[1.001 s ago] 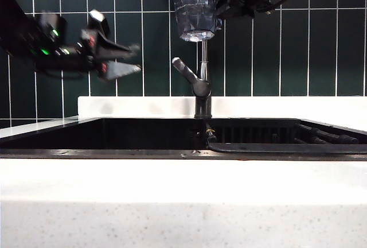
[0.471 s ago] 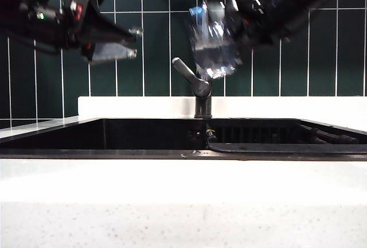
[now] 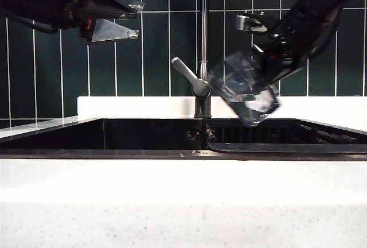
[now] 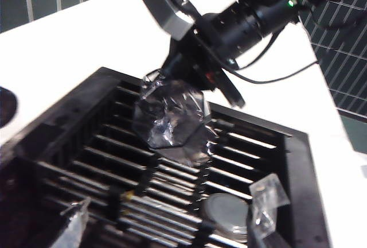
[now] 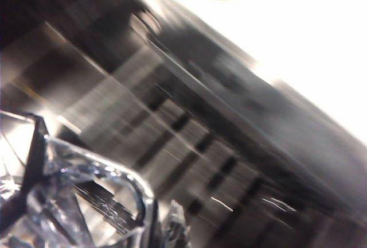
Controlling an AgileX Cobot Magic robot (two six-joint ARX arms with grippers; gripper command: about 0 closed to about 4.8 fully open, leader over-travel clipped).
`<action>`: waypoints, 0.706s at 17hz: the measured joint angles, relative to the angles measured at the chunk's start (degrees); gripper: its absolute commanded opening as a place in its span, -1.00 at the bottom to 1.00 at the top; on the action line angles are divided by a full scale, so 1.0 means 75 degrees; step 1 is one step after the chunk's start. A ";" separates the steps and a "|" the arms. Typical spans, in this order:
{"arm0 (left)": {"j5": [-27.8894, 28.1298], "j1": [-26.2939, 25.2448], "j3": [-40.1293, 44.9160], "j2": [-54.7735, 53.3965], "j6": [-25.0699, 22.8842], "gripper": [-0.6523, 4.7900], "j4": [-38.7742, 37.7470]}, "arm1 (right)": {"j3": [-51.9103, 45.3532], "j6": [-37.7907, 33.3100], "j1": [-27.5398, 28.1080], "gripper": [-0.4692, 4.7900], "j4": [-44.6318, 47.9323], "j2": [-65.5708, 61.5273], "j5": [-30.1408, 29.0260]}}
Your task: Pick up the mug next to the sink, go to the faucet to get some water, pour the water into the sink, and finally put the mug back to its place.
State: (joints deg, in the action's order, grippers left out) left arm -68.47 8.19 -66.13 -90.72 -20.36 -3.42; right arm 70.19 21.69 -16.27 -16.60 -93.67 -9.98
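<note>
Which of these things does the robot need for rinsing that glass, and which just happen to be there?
In use:
mug, tilted in the right hand
faucet
sink

Just there:
slatted rack
round drain cover
open left hand, empty

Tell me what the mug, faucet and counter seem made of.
Mug, shut in the right gripper over the sink: clear faceted glass, see-through with glints. Faucet: likely brushed grey metal, dull sheen. Counter: white speckled stone or composite. Left gripper open, up left.

Mug (image 3: 245, 91) clear faceted glass; faucet (image 3: 202, 58) smooth grey metal; sink (image 3: 114, 136) matt black; counter (image 3: 172, 202) speckled white stone.
</note>
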 measured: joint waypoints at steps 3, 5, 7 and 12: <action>-0.0050 0.0192 0.0003 0.0003 0.0102 0.57 -0.0038 | 0.0481 0.1174 -0.0099 -0.85 -0.0597 0.0440 0.1078; -0.0041 0.0344 0.0000 0.0003 0.0102 0.57 -0.0032 | 0.0857 0.1859 -0.0201 -0.85 -0.1032 0.0478 0.1670; -0.0038 0.0423 0.0000 0.0003 0.0105 0.57 -0.0023 | 0.0912 0.2401 -0.0399 -0.85 -0.1381 0.0466 0.2323; -0.0044 0.0513 0.0000 0.0006 0.0242 0.57 0.0041 | 0.0909 0.3564 -0.1119 -0.85 -0.1661 0.0437 0.3966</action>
State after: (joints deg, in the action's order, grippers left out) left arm -68.79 12.03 -66.13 -90.67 -18.55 -3.11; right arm 77.01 48.42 -24.67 -29.06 -90.39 19.77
